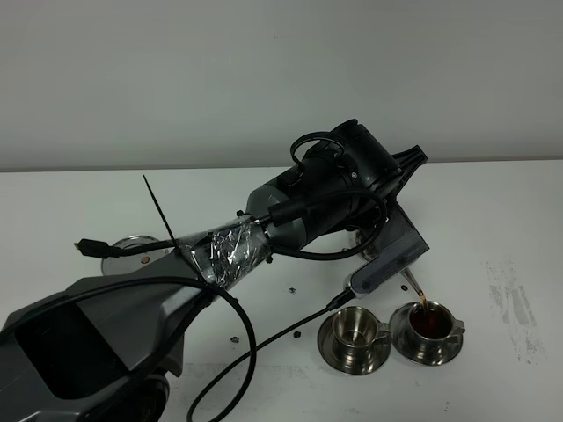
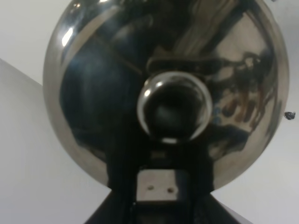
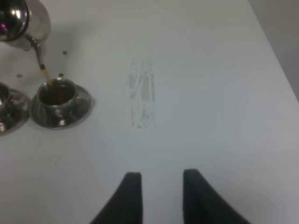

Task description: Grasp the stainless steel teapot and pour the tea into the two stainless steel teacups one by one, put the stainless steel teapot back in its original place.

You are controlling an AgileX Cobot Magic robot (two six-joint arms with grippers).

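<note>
From the lower left of the exterior view, the left arm [image 1: 290, 220] reaches across the middle of the white counter [image 1: 493, 202]. Its left tool [image 1: 387, 259] is clenched on the stainless steel teapot [image 2: 170, 100] and holds it tilted above the cups. The arm hides most of the pot there, and only the thin spout [image 1: 410, 281] pokes out below the tool. The left wrist camera is filled by the pot's shiny lid and round knob [image 2: 174, 112], pressed close to the tool; the fingers themselves are hidden.

A thin stream of tea [image 1: 421, 301] falls from the spout into the right teacup [image 1: 431, 325], which holds dark reddish-brown liquid and sits on its saucer [image 1: 428, 359]. Just beside it, toward the frame's middle, the left teacup [image 1: 354, 332] stands on a second saucer [image 1: 352, 367]. Its inside shows bare steel.

The right tool [image 3: 159, 196] is released, its two dark fingers [image 3: 128, 198] spread with nothing between them. It hovers over bare counter well apart from the cups.

A grey scuff [image 1: 510, 308] marks the counter near the right edge of the exterior view, and small dark specks [image 1: 290, 287] lie near the cups. At the left of that frame a round steel disc [image 1: 132, 249] lies partly behind the arm, and a black cable [image 1: 237, 352] loops across the lower middle.
</note>
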